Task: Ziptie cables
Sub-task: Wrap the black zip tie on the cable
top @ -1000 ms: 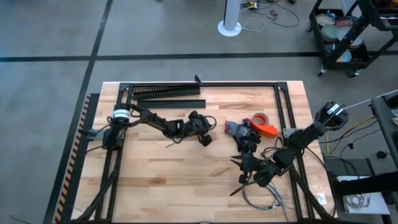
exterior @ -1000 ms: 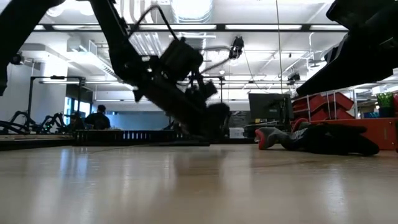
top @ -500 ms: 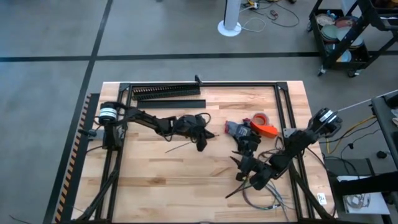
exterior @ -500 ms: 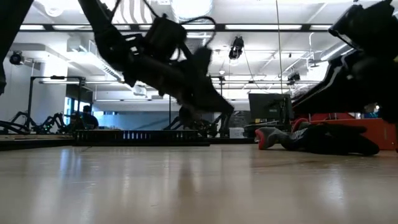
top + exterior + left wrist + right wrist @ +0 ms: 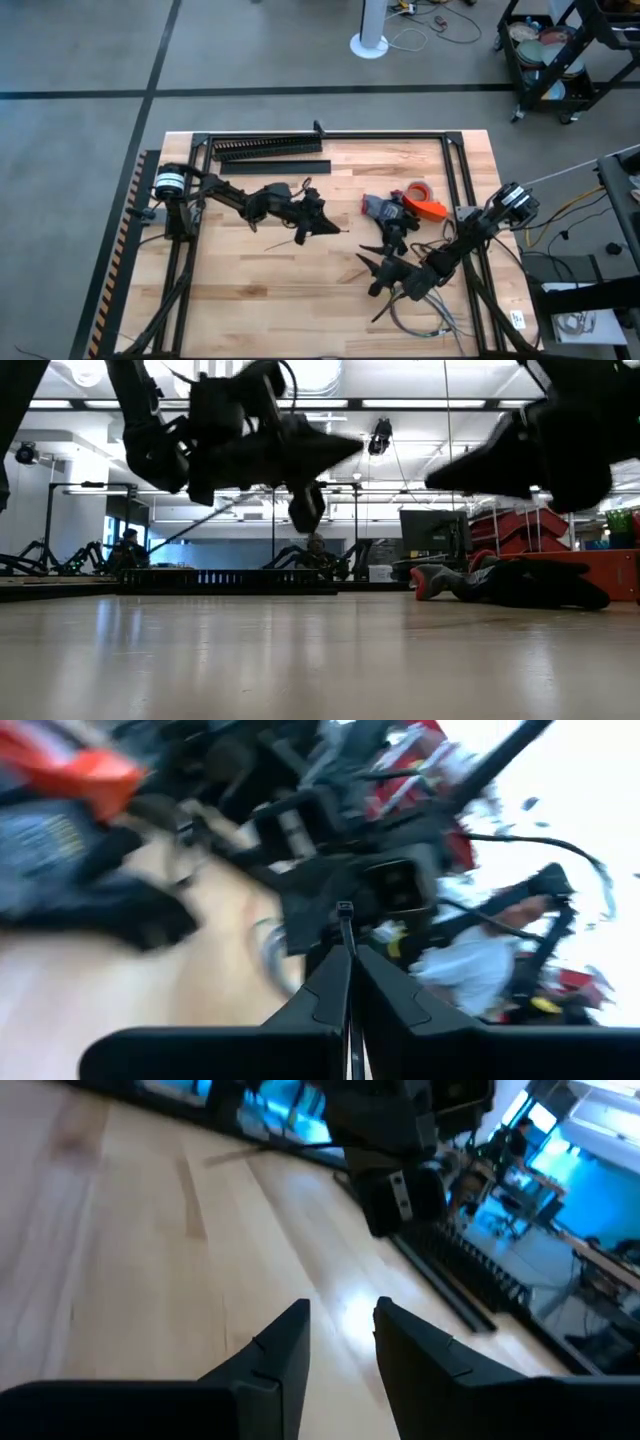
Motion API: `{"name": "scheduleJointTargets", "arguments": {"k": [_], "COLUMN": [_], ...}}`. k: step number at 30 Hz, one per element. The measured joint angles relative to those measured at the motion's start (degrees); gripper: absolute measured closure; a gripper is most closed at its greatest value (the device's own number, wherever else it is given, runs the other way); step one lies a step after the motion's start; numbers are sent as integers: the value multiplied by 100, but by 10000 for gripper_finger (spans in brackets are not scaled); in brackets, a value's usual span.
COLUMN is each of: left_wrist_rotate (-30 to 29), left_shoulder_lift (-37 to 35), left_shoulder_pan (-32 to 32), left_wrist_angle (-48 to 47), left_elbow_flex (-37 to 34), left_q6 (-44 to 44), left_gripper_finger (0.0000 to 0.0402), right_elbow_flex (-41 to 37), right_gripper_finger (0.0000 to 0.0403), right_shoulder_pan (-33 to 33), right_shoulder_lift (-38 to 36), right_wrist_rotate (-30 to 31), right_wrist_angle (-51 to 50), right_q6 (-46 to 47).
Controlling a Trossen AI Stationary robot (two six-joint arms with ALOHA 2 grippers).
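Observation:
My left gripper (image 5: 333, 227) hovers above the table's middle, shut on a thin dark ziptie (image 5: 345, 925); the strip's tail (image 5: 282, 241) trails back toward the table's left. My right gripper (image 5: 372, 276) hangs open over the near right of the table, pointing left toward the left gripper, with nothing between its fingers (image 5: 340, 1315). The pale-grey cables (image 5: 424, 322) lie looped on the table near the front right edge, partly under the right arm. My left gripper pinches the ziptie between its two shut fingers (image 5: 325, 982). The fingers lie along the strip, and its head end (image 5: 343, 908) sticks out past the fingertips. In the low view the gripper (image 5: 345, 448) is nearly level, and the tail (image 5: 200, 522) slants down behind it, clear of the table.
A black comb-toothed duct (image 5: 268, 147) and a flat black bar (image 5: 275, 167) lie at the far left. An orange tape roll (image 5: 418, 189), an orange tool (image 5: 430, 209) and grey-red gloves (image 5: 380, 208) sit right of centre. Black frame rails (image 5: 452, 160) border the table.
My left gripper has risen from the tabletop and tipped from pointing down to nearly level, lifting the ziptie clear of the table. My right gripper has risen and moved toward the table's left, nearer the left gripper.

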Motion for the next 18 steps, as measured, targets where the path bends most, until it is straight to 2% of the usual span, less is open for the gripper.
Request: {"name": "scheduleJointTargets", "arguments": {"k": [4, 8, 13, 18], "left_wrist_rotate": [283, 532, 1023, 1676], "left_shoulder_lift": [2, 2, 2, 0], "left_shoulder_pan": [-108, -226, -348, -379], "left_wrist_angle": [753, 849, 461, 117], "left_elbow_flex": [-47, 13, 136, 180], "left_q6": [-79, -139, -585, -1308], "left_gripper_finger": [402, 402, 402, 402], "right_elbow_flex": [2, 2, 92, 569], "right_gripper_finger": [318, 326, 331, 309], "right_shoulder_pan": [0, 0, -150, -191], "right_shoulder_lift": [-100, -290, -496, -481], "right_wrist_rotate": [-193, -833, -1475, -1695], "right_wrist_angle": [1129, 1770, 1760, 546], "right_q6": [-986, -2109, -3669, -5072]}}
